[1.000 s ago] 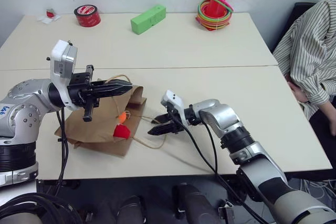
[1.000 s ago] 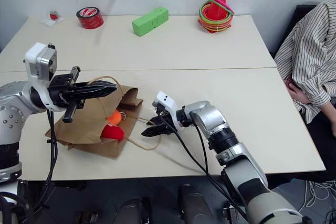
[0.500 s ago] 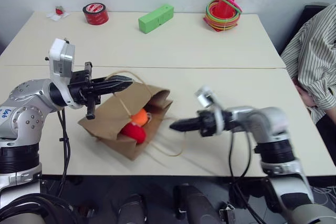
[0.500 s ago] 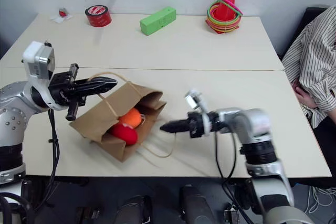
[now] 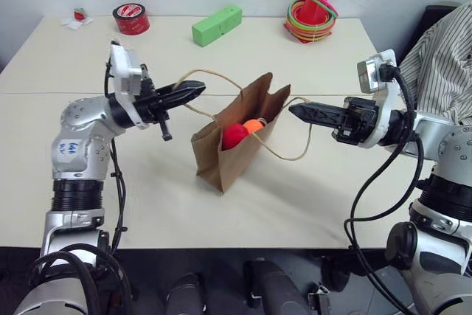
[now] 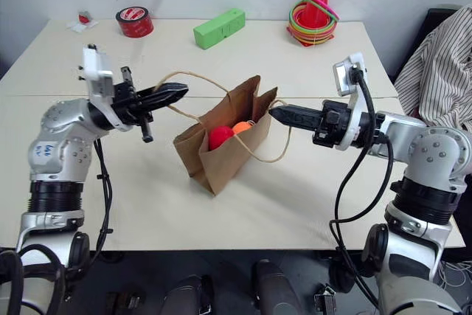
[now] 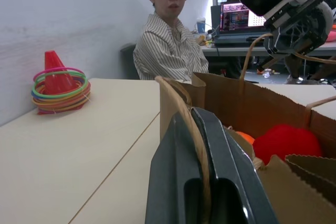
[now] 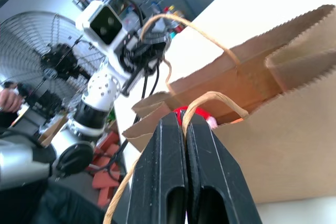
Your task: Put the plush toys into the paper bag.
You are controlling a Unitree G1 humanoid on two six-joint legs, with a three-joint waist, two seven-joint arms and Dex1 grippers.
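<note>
The paper bag (image 5: 234, 142) stands mid-bench (image 5: 310, 197), its mouth partly filled by 2 plush toys (image 5: 242, 132). Bare bench surrounds it; tape roll (image 5: 130, 18), green block (image 5: 217, 24) and ring cone (image 5: 311, 10) line the far edge.

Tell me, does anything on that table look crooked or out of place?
The paper bag leans askew, slung by its cord handles between the left gripper and right gripper. Both plush toys sit inside; nothing spilled.

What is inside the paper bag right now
Inside the paper bag sit a red plush toy and an orange one. The bag's walls cover their lower parts and its bottom.
</note>
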